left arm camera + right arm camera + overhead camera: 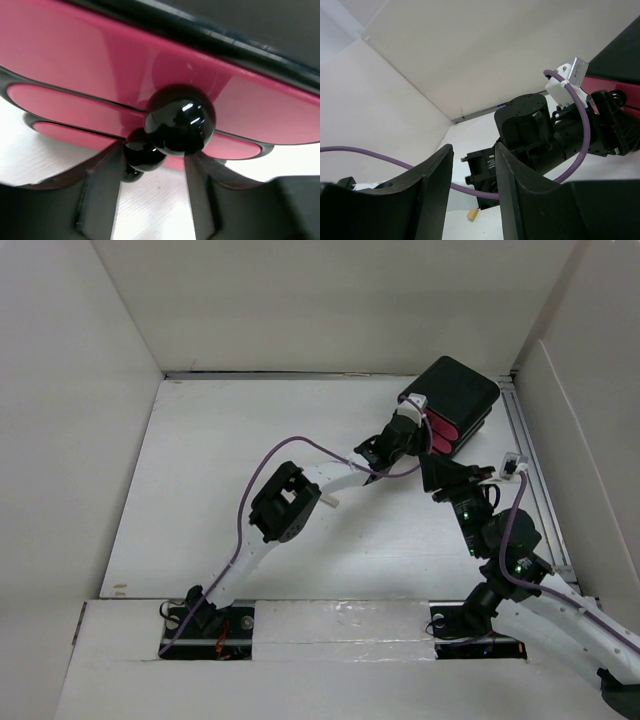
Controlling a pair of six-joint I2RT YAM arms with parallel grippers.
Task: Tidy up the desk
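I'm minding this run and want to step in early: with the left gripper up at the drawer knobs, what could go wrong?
The left gripper is at a glossy round knob. It may slip off, or a pull may drag the whole black box across the desk instead of opening a drawer. The open right gripper sits just behind the left arm's purple cable, so a move could snag it.

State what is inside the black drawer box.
Only the drawer box's pink drawer fronts and black knobs show; anything inside is covered by them.
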